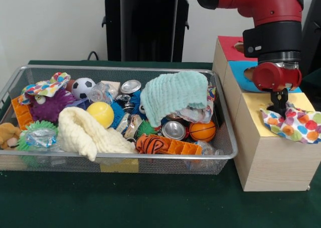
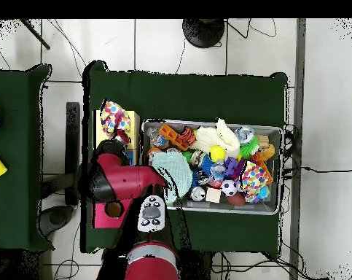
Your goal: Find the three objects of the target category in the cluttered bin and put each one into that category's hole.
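Above the yellow-topped box [image 1: 281, 137], our gripper [image 1: 279, 106] is holding its fingers closed on a polka-dot fabric piece [image 1: 296, 123], which is draping across the box top and covering the hole. We are seeing a second polka-dot piece [image 1: 46, 87] lying at the far corner of the wire mesh bin [image 1: 125, 162], touching a purple spiky ball [image 1: 49, 106]. A mint-green waffle cloth [image 1: 173, 95] is sitting at the bin's back right.

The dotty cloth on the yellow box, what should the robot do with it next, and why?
Probably lift it a little and shift it over the hole. The pincer seems to pinch the dotty cloth, which lies spread across the yellow box instead of dropping inside.
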### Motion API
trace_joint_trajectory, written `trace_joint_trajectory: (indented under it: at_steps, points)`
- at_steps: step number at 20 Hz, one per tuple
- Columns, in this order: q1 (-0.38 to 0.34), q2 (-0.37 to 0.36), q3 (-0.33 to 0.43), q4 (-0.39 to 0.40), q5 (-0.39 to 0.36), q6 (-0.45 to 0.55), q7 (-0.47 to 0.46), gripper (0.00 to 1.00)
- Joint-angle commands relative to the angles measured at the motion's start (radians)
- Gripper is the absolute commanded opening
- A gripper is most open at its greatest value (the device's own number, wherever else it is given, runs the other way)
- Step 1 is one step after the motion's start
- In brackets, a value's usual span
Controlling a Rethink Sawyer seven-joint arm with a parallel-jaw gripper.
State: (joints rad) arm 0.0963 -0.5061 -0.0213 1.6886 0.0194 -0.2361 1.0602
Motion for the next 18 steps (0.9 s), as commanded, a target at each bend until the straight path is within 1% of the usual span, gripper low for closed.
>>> trace_joint_trajectory:
  at_steps: [1,3,5,7,8,10,11,12,13,15,17,18]
  points:
    - [-0.052,0.146,0.055,0.052,-0.045,0.285,0.108,0.0]
    - [-0.059,0.153,0.074,0.024,-0.072,0.324,0.065,0.0]
    - [-0.07,0.174,0.089,-0.015,-0.078,0.38,0.033,0.0]
    - [-0.079,0.194,0.097,-0.042,-0.081,0.356,0.041,0.0]
    - [-0.1,0.2,0.124,-0.053,-0.093,0.369,0.028,0.0]
    - [-0.115,0.209,0.151,-0.089,-0.116,0.435,-0.017,0.0]
    - [-0.116,0.21,0.16,-0.112,-0.147,0.465,-0.059,0.0]
    - [-0.104,0.213,0.153,-0.139,-0.16,0.498,-0.081,0.0]
    - [-0.098,0.214,0.152,-0.156,-0.168,0.511,-0.081,0.0]
    - [-0.132,0.213,0.212,-0.163,-0.22,0.503,-0.112,0.0]
    - [-0.126,0.217,0.218,-0.195,-0.272,0.529,-0.142,0.0]
    - [-0.112,0.216,0.207,-0.213,-0.297,0.553,-0.156,0.0]
